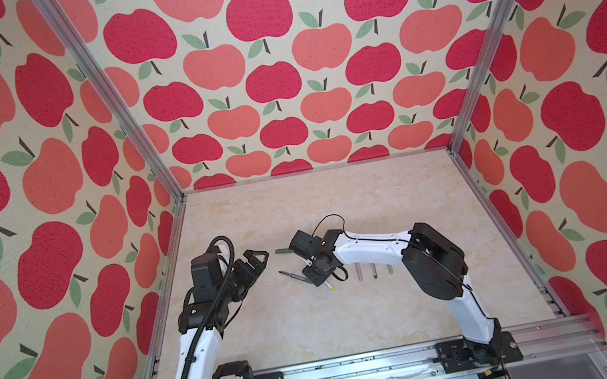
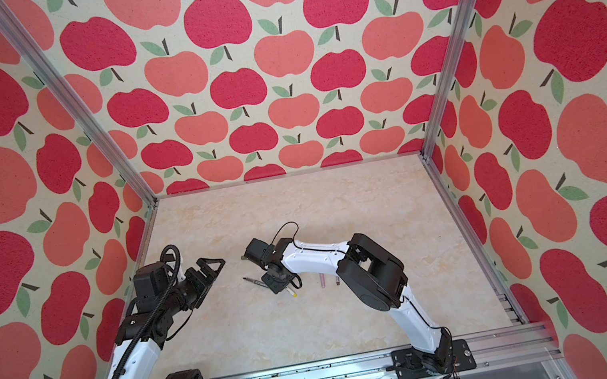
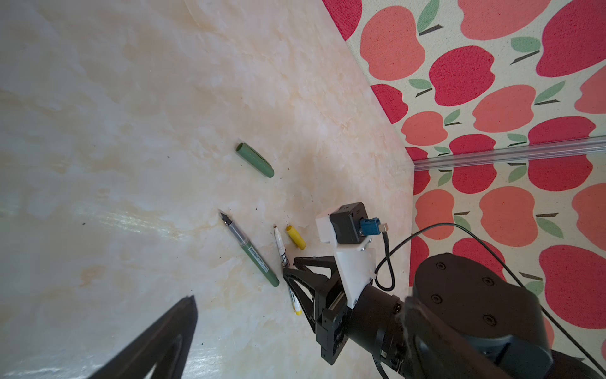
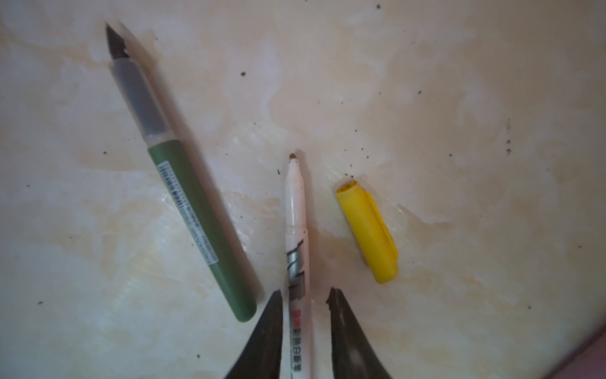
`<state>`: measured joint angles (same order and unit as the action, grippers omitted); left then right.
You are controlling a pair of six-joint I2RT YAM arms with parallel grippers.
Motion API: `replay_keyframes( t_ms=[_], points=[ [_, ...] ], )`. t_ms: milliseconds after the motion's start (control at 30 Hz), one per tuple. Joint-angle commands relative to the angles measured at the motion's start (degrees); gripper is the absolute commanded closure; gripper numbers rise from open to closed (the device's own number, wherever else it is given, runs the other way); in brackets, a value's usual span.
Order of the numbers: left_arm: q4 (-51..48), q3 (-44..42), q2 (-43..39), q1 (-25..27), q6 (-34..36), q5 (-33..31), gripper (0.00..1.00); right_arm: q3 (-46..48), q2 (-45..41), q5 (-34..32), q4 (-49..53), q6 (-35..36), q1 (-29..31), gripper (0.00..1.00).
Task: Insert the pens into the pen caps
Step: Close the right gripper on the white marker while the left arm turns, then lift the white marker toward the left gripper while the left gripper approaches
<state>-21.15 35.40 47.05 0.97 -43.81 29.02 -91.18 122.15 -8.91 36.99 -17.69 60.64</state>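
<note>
While the left gripper [image 1: 260, 264] is hovering open, the right gripper [image 4: 305, 292] is straddling the white pen [image 4: 295, 210], unclamped. A yellow cap [image 4: 367, 229] is lying nearby

fig. | left arm [image 1: 196, 357]: my forearm rises from the near edge, wrist aimed toward the middle | left gripper [image 1: 261, 261]: held aloft, jaws spread wide, nothing between them | right arm [image 1: 370, 244]: elbow high, forearm reaching toward the middle, wrist bent downward | right gripper [image 4: 305, 295]: low, my fingertips [image 4: 275, 315] narrowly parted, a gap showing.
</note>
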Motion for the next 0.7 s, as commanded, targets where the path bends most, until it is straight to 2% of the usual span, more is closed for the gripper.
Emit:
replay_keyframes(
  t_ms=[0, 667],
  points=[
    [1.97, -0.59, -0.89, -0.36, 1.70, -0.10, 0.00, -1.29, 1.27, 0.59, 0.26, 1.17, 0.16, 0.73],
    [6.58, 1.52, 2.22, -0.36, 3.00, 1.09, 0.00, -3.00, 3.16, 4.07, -0.32, 2.21, -0.61, 0.92]
  ],
)
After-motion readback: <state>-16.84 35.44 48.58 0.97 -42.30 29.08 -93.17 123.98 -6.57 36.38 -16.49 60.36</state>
